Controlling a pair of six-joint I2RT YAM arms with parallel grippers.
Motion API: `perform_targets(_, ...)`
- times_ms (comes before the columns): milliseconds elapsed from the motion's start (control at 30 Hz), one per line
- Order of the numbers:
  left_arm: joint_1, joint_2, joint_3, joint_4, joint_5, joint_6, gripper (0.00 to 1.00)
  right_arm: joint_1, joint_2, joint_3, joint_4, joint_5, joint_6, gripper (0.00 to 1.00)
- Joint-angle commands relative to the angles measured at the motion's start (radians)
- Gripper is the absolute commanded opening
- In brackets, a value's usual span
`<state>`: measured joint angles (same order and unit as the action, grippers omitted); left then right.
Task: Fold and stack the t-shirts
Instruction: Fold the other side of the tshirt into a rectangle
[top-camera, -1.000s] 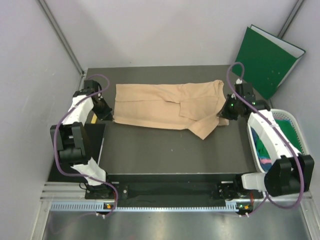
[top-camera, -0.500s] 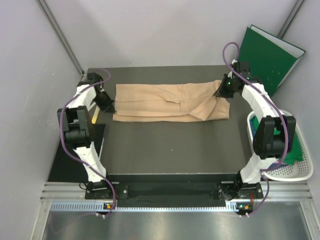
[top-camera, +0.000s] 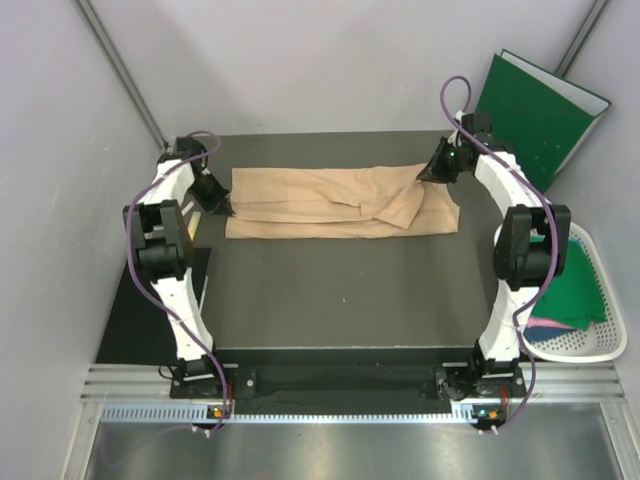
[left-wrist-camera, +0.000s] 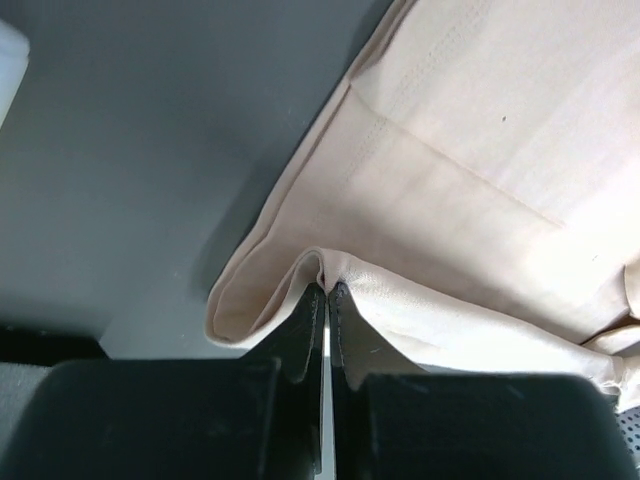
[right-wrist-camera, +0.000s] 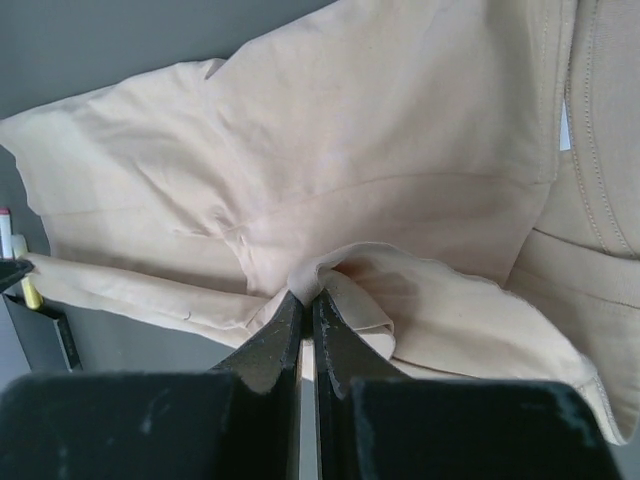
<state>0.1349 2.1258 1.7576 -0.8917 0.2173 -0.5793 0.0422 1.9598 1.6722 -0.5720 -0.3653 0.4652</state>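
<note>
A pale peach-beige t-shirt (top-camera: 330, 203) lies stretched left to right across the far half of the dark table (top-camera: 340, 290), folded into a long band. At its left end my left gripper (top-camera: 226, 209) is shut on a pinched fold of the t-shirt (left-wrist-camera: 480, 200); the left gripper (left-wrist-camera: 326, 290) holds cloth right at its tips. At the right end my right gripper (top-camera: 425, 175) is shut on a bunched fold of the t-shirt (right-wrist-camera: 380, 150); the right gripper (right-wrist-camera: 306, 298) has the cloth bulging over its tips. More t-shirts, dark green with a bit of pink (top-camera: 575, 290), lie in the basket.
A white basket (top-camera: 600, 345) stands off the table's right edge. A stiff dark green folder (top-camera: 535, 120) leans against the wall at the back right. Grey walls close in on the left and at the back.
Both arms have carried their ends of the beige t-shirt toward the back, flattening the hanging lower flap into a narrower band. The right arm has swung left but still covers the basket's left side.
</note>
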Motion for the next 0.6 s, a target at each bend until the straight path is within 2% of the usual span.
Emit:
perform_targets(0, 0.020, 0.034, 0.068, -0.009, 0.002, -0.021, 0.00, -0.022, 0.039, 0.081, 0.078, -0.049, 0.030, 0.01)
perform_targets(233, 0.042, 0.077, 0.123, -0.015, 0.004, -0.034, 0.00, -0.034, 0.134, 0.184, 0.096, -0.093, 0.082, 0.01)
perform_targets(267, 0.045, 0.083, 0.128, -0.015, 0.011, -0.037, 0.05, -0.034, 0.143, 0.190, 0.115, -0.101, 0.096, 0.01)
perform_targets(300, 0.049, 0.086, 0.131, -0.013, 0.017, -0.037, 0.27, -0.066, 0.163, 0.196, 0.127, -0.107, 0.119, 0.01)
perform_targets(367, 0.055, 0.086, 0.137, -0.013, 0.021, -0.037, 0.46, -0.079, 0.183, 0.207, 0.174, -0.130, 0.150, 0.01)
perform_targets(400, 0.057, 0.085, 0.135, -0.010, 0.022, -0.039, 0.66, -0.082, 0.203, 0.210, 0.194, -0.139, 0.185, 0.01)
perform_targets(433, 0.058, 0.080, 0.137, -0.010, 0.021, -0.036, 0.73, -0.085, 0.215, 0.221, 0.214, -0.155, 0.205, 0.01)
perform_targets(567, 0.057, 0.062, 0.135, -0.013, 0.010, -0.021, 0.88, -0.091, 0.272, 0.288, 0.265, -0.146, 0.263, 0.05)
